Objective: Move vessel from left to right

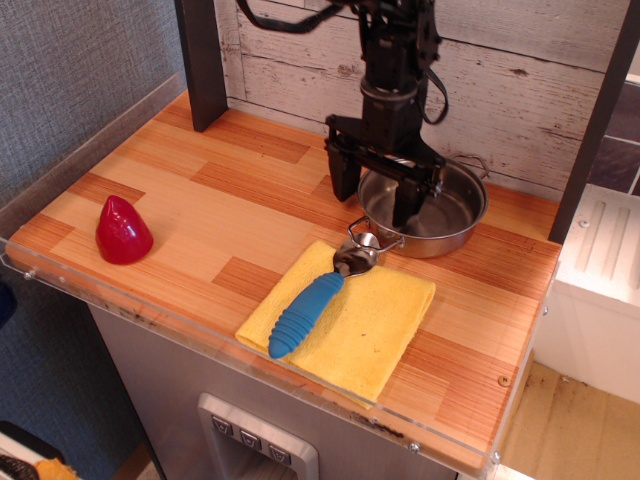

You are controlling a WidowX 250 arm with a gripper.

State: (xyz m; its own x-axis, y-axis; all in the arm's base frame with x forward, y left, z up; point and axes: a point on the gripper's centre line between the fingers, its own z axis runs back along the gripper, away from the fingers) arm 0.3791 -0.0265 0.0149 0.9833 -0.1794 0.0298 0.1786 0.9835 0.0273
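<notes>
The vessel, a small shiny steel pot with wire loop handles, sits at the back right of the wooden table. My black gripper is open and hangs over the pot's left rim. One finger is outside the rim on the left, the other is down inside the pot. The fingers straddle the left wall of the pot. Part of the rim is hidden behind them.
A blue-handled metal spoon lies on a yellow cloth just in front of the pot. A red cone-shaped toy stands at the left. A dark post rises at the back left, another at the right.
</notes>
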